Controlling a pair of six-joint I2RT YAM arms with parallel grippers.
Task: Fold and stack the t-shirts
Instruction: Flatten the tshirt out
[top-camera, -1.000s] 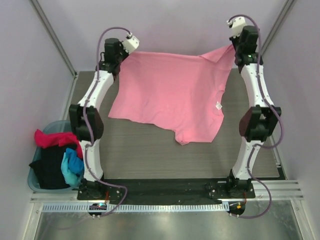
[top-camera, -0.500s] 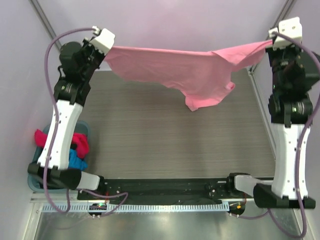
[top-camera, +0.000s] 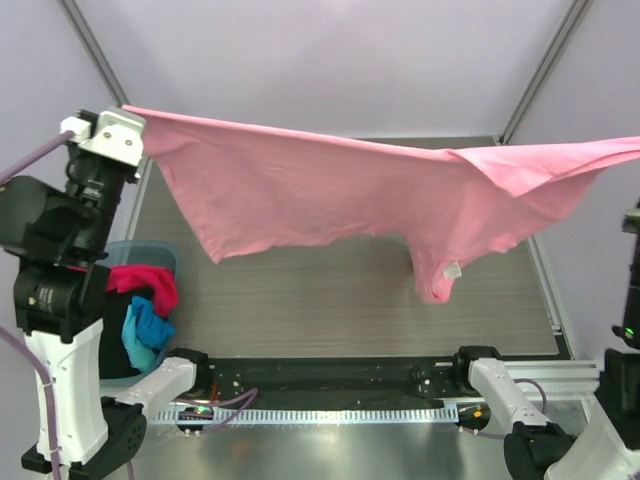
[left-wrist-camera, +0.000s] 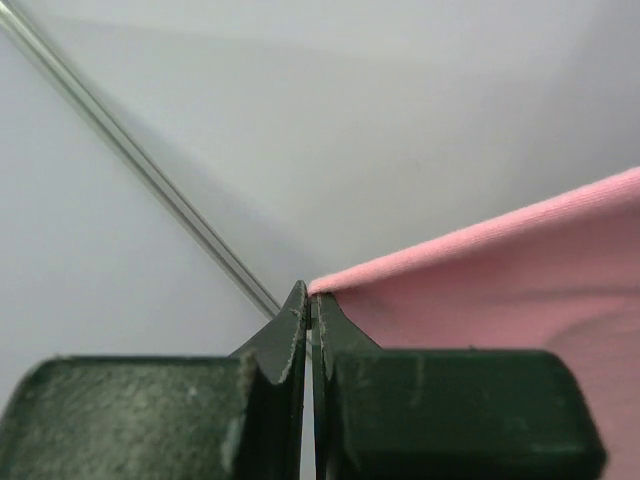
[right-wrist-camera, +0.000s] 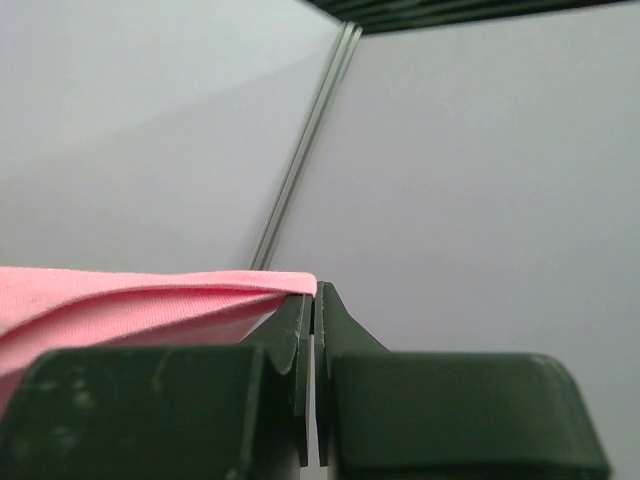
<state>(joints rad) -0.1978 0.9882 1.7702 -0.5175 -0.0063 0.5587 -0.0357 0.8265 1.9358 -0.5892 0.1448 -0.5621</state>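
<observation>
Raised higher than half second ago, we are holding pink t-shirt (top-camera: 330, 190) above desk (top-camera: 300, 310), stretching it wide; left jaws, right jaws both clenching its edges.

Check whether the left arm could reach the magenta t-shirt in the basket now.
Probably not yet. The left arm's fingers are shut on a corner of the light pink t-shirt, held high. The magenta t-shirt lies uncovered in the teal basket beside that arm's base, but it must let go first.
</observation>
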